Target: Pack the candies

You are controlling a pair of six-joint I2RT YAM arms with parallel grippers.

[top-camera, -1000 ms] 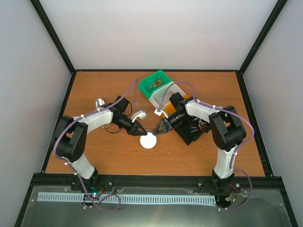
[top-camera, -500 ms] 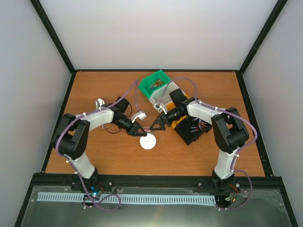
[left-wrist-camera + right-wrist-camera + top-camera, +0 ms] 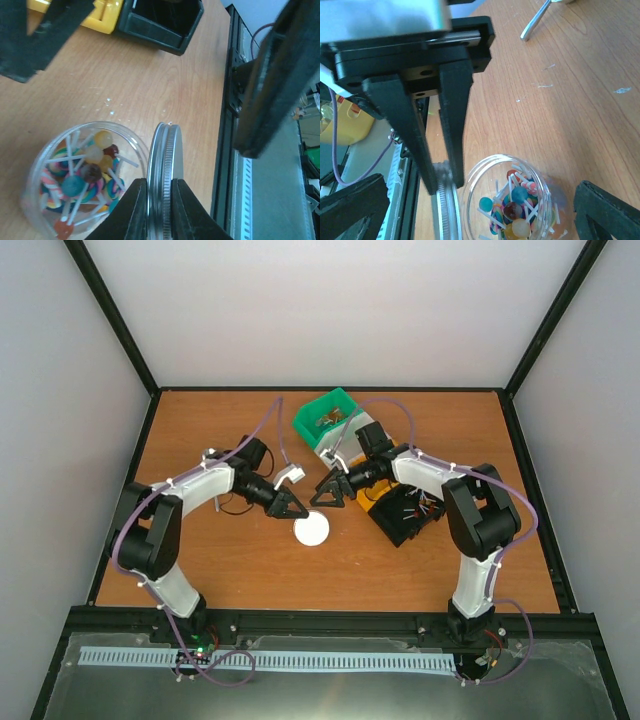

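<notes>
The candies [image 3: 85, 172], small lollipops, lie in the clear open jar [image 3: 35, 165] near the middle of the counter [image 3: 200, 420]. The right arm has drawn back a little toward the far edge, away from the jar. The left fingers [image 3: 135, 210] clench the metal lid [image 3: 167, 145] on its edge. The right fingers [image 3: 355, 205] are spread and hold nothing. I judge that the closing remains to be done.
</notes>
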